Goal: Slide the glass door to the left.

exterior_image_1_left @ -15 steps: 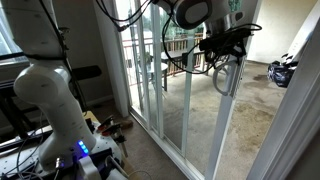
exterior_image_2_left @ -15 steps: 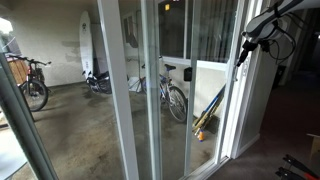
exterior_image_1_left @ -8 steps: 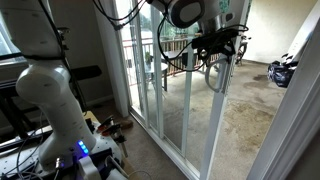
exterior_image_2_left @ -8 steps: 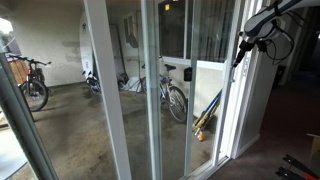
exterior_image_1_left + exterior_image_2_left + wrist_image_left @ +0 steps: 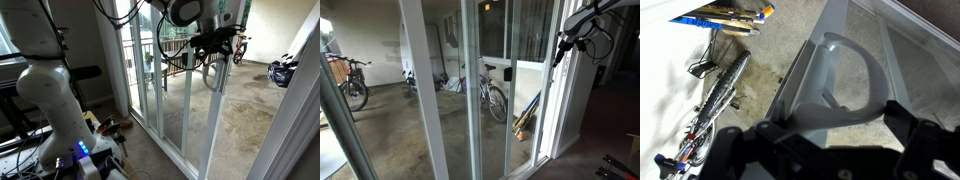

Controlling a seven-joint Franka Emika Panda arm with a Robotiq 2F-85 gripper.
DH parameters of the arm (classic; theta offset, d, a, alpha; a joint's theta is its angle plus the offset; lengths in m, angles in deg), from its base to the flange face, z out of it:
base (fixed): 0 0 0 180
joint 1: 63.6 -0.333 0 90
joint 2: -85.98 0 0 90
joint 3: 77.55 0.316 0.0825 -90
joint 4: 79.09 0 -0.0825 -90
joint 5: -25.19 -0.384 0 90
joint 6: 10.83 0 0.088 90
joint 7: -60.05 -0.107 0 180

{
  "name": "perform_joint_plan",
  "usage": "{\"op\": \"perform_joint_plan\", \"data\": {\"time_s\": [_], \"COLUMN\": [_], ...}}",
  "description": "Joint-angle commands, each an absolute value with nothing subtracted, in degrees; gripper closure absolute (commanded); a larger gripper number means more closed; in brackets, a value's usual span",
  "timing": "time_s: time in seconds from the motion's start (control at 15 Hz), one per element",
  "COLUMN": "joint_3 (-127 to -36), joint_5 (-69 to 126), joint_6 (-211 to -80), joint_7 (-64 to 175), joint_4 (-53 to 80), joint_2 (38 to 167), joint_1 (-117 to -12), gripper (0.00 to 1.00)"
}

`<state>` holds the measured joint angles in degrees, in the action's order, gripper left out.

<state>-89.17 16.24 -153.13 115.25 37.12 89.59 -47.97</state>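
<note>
Movement shows in both exterior views: the glass door (image 5: pixel 415 95) has slid further toward the frame's left, gripper (image 5: pixel 215 44) riding at its handle (image 5: pixel 815 80) in the upper middle, open and not gripping it, and the slide is only slight so far.

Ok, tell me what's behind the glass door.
Through the glass door: a bicycle, concrete floor and a wooden railing. Its white frame and handle cover strips of that area, so what sits there can't be seen.
</note>
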Motion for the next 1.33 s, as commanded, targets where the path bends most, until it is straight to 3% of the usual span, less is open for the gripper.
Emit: {"op": "perform_joint_plan", "data": {"time_s": [0.0,0.47,1.27], "joint_3": [-89.3,-89.1,-85.3], "joint_5": [16.4,15.0,25.1], "joint_6": [-152.9,-153.3,-157.9], "joint_7": [115.1,115.2,94.7], "joint_4": [37.1,36.5,37.1], "joint_2": [89.5,90.0,91.2], "joint_1": [-48.2,-48.4,-53.4], "gripper": [0.0,0.0,0.0]}}
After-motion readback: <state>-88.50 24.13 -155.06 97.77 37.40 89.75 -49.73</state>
